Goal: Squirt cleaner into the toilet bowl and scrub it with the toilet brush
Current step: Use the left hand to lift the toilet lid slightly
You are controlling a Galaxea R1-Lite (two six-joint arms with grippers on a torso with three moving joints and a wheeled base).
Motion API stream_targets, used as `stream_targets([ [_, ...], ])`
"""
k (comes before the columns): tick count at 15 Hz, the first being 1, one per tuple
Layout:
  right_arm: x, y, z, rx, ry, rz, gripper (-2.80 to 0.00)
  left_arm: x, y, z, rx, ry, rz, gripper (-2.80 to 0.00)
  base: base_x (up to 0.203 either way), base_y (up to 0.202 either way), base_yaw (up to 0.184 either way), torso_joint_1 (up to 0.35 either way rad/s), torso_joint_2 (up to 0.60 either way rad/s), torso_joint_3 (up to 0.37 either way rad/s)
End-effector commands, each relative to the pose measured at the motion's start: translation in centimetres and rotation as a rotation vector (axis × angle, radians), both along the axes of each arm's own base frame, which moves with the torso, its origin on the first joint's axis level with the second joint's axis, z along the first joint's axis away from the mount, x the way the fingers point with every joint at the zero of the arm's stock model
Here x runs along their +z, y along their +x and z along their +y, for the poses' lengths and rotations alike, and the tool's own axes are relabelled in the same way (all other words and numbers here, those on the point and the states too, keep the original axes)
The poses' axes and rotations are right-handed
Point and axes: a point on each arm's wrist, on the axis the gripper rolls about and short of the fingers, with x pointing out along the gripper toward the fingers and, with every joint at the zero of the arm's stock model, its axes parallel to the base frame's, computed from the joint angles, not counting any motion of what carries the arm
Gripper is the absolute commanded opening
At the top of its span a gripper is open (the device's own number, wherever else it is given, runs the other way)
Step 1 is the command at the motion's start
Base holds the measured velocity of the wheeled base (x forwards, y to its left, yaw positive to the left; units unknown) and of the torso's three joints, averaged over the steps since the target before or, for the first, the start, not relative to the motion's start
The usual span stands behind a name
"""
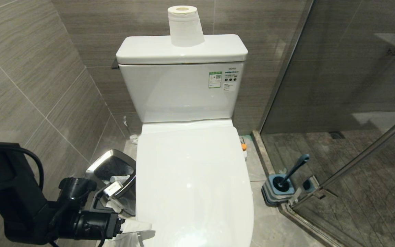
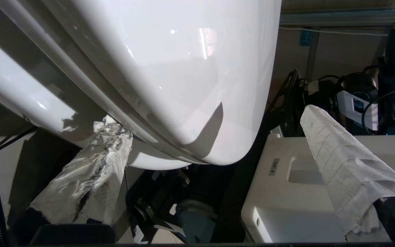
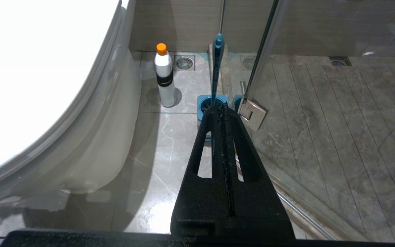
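Left gripper (image 2: 214,99) (spread wide) beside closed toilet lid (image 1: 190,178)

A paper roll (image 1: 183,25) stands on the toilet (image 1: 190,178) tank, a bin (image 1: 113,171) sits left of it, and the cleaner (image 3: 164,77) and brush (image 1: 291,173) right.

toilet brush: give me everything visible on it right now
The toilet brush has a slim teal-blue handle, plastic by the look, with a rounded knob at the top. It stands head-down in its squarish blue-grey holder on the floor tiles, leaning away from the toilet toward the glass shower door in the head view. The bristle head sits inside the holder's dark well and barely shows. Only the holder touches it; neither tool is on it. The cleaner bottle stands apart, nearer the toilet.
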Motion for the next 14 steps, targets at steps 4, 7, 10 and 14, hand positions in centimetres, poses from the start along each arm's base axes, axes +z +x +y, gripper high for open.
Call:
stream_targets([
  [4,0.0,0.0,0.0,0.000,0.000,0.000,-2.80,1.9,0.1,0.1,-0.003,-0.015,-0.087,0.00,0.000,0.000,0.000,0.000,0.00,0.000],
  [7,0.0,0.0,0.0,0.000,0.000,0.000,-2.80,2.9,-0.2,0.2,0.005,-0.020,-0.104,0.00,0.000,0.000,0.000,0.000,0.00,0.000],
  [10,0.0,0.0,0.0,0.000,0.000,0.000,-2.80,4.0,-0.8,0.6,0.020,-0.023,-0.126,0.00,0.000,0.000,0.000,0.000,0.00,0.000],
  [14,0.0,0.0,0.0,0.000,0.000,0.000,-2.80,4.8,-2.7,1.3,0.043,-0.023,-0.132,0.00,0.000,0.000,0.000,0.000,0.00,0.000],
])
